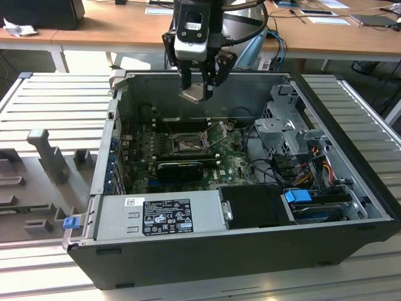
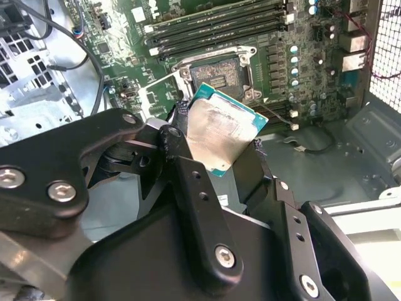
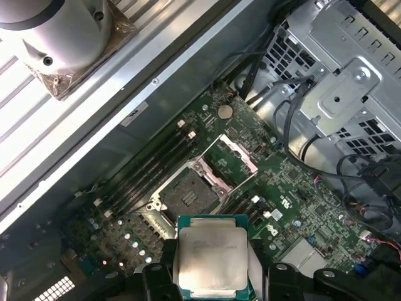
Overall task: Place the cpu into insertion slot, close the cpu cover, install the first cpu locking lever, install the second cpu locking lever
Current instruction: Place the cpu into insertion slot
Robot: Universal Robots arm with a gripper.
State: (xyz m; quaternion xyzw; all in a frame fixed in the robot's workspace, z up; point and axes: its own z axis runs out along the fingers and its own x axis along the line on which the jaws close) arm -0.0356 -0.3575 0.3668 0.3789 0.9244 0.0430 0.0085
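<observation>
My gripper (image 1: 195, 86) hangs above the open computer case, shut on the cpu (image 1: 192, 94), a silvery square chip tilted between the black fingers (image 2: 178, 141). In both wrist views the cpu (image 3: 211, 256) is held well above the green motherboard. The insertion slot (image 3: 185, 195) lies open below, showing its dark pin field (image 2: 216, 76). The cpu cover (image 3: 232, 160) is flipped back beside the slot, a thin metal frame with a large window. In the exterior view the insertion slot (image 1: 186, 145) sits roughly under the gripper, near the case's back wall.
Long black memory slots (image 2: 219, 28) run beside the socket. A black block (image 1: 178, 169) lies in front of it. The grey power supply (image 1: 160, 216) fills the case's front, and a metal drive cage (image 1: 288, 125) with cables (image 1: 313, 166) stands on the exterior view's right.
</observation>
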